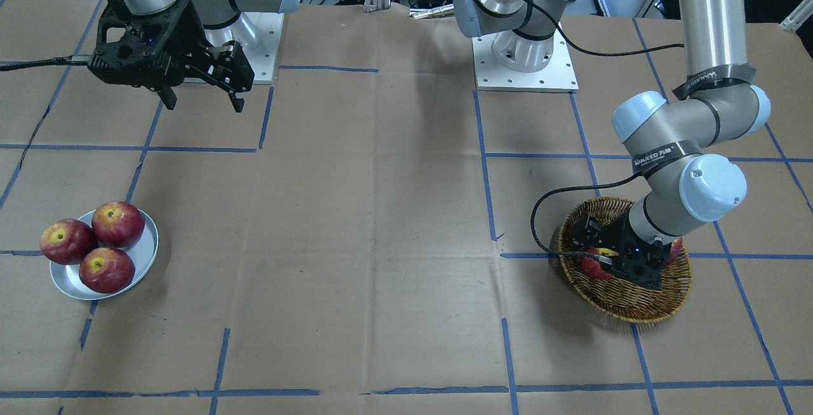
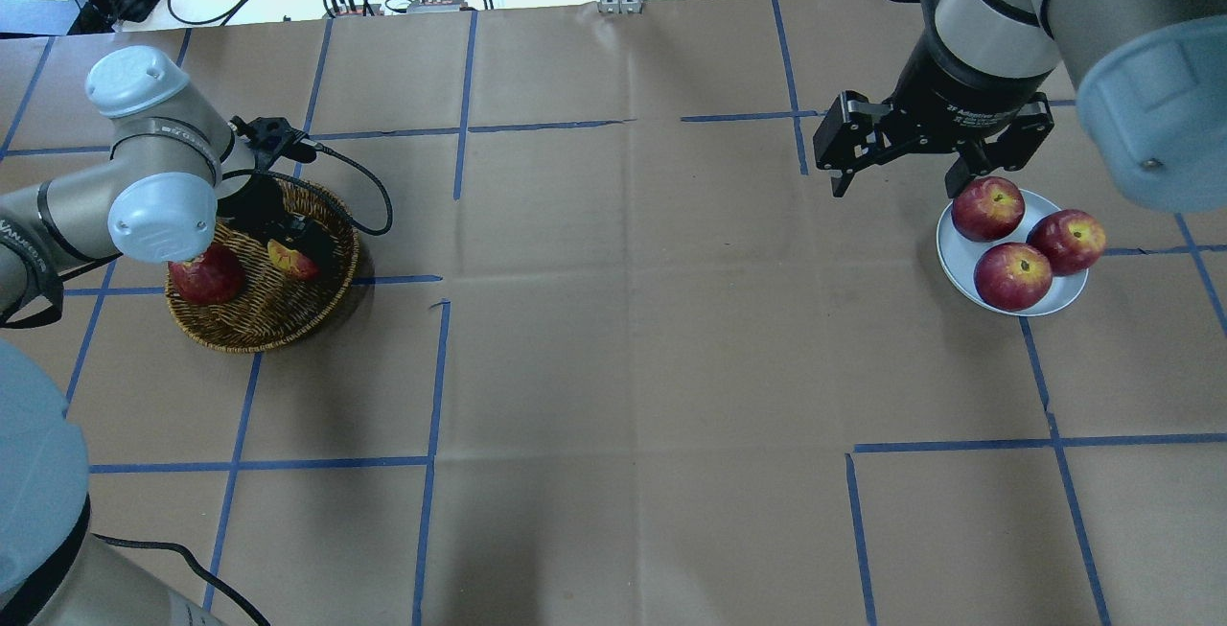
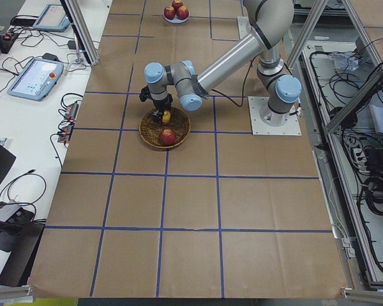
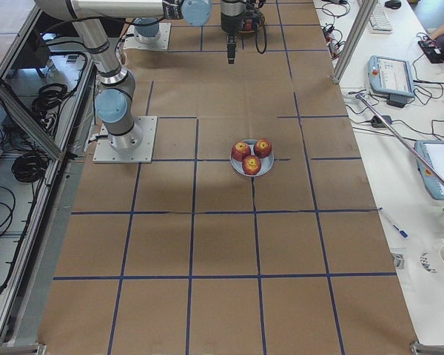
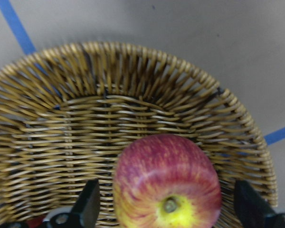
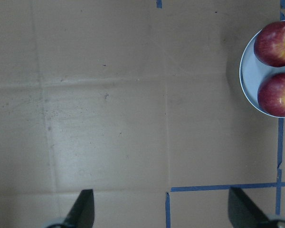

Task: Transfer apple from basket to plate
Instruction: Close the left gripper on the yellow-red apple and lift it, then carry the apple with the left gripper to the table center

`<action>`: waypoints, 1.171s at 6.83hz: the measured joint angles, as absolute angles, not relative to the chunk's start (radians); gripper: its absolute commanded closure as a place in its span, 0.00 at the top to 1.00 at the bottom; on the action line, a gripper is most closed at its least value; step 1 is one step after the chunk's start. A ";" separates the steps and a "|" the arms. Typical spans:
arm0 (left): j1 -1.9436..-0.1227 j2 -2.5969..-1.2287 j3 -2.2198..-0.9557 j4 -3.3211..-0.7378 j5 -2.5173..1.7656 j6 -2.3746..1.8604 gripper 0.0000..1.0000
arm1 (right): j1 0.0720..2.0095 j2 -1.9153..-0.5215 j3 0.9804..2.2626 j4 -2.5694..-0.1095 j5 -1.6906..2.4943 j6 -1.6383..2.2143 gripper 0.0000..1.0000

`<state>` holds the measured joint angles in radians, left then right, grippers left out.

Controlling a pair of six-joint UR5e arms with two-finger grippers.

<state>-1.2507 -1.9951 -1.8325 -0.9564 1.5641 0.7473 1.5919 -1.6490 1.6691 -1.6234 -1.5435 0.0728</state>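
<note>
Apple (image 5: pixel 167 183) between the spread fingers (image 5: pixel 89 202) of your left gripper (image 5: pixel 168 205), stem hollow toward the palm, in the basket (image 5: pixel 133 85) beside a darker apple (image 2: pixel 204 276); plate (image 2: pixel 959 257) holds three apples (image 2: pixel 1013 275); right gripper (image 6: pixel 162 206) likewise spread.

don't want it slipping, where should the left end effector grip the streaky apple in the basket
Grip the apple across its widest middle, coming straight down. Its stem hollow faces up at the wrist camera, leaving rounded flanks either side, and the open left end effector straddles them. The basket wall likely blocks a sideways approach.
</note>
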 measured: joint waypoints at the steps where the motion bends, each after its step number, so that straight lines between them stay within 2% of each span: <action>1: -1.251 -2.009 -1.834 -0.936 1.572 0.740 0.73 | 1.591 -1.649 1.669 -1.624 -1.544 0.072 1.00; 2: -1.252 -2.016 -1.832 -0.926 1.591 0.729 0.57 | 1.591 -1.648 1.669 -1.624 -1.544 0.072 1.00; 5: -1.258 -2.023 -1.820 -0.920 1.658 0.718 0.55 | 1.591 -1.648 1.669 -1.624 -1.545 0.072 1.00; 8: -1.311 -1.950 -1.787 -0.950 1.661 0.628 0.55 | 1.590 -1.647 1.669 -1.625 -1.542 0.072 1.00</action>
